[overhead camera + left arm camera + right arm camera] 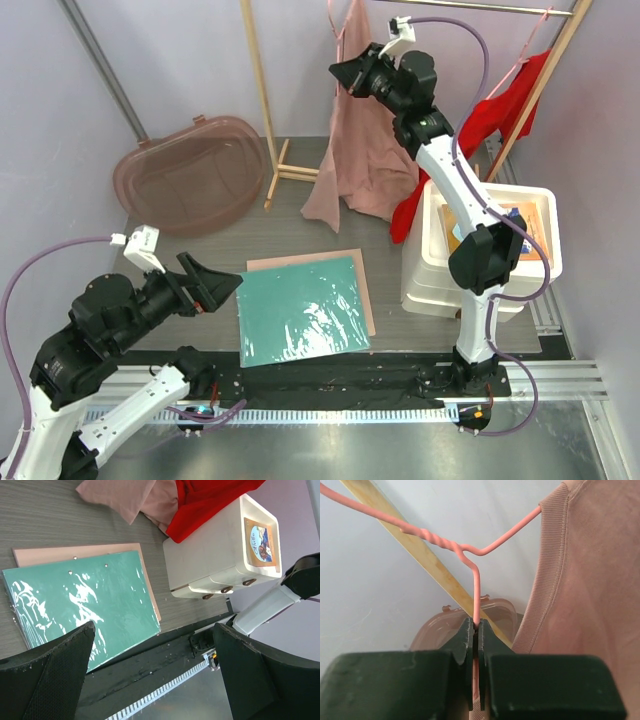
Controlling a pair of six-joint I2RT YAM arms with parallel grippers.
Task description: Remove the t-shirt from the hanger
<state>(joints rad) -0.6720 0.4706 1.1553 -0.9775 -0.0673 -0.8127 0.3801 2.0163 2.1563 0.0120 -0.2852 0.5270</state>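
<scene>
A dusty pink t-shirt [358,150] hangs from a pink wire hanger [470,555] at the back, its hem trailing on the table. My right gripper [338,74] is shut on the hanger's wire neck [476,600], just below the twist, with the shirt's ribbed collar [547,565] on the right. My left gripper [228,285] is open and empty, high over the near left of the table. Its fingers [55,665] frame the green sheet.
A green sheet [300,310] lies on a pink board at mid table. A white plastic drawer unit stands at right, under a red garment [500,120]. A brown plastic lid [190,175] lies back left. Wooden rack poles [262,100] stand behind.
</scene>
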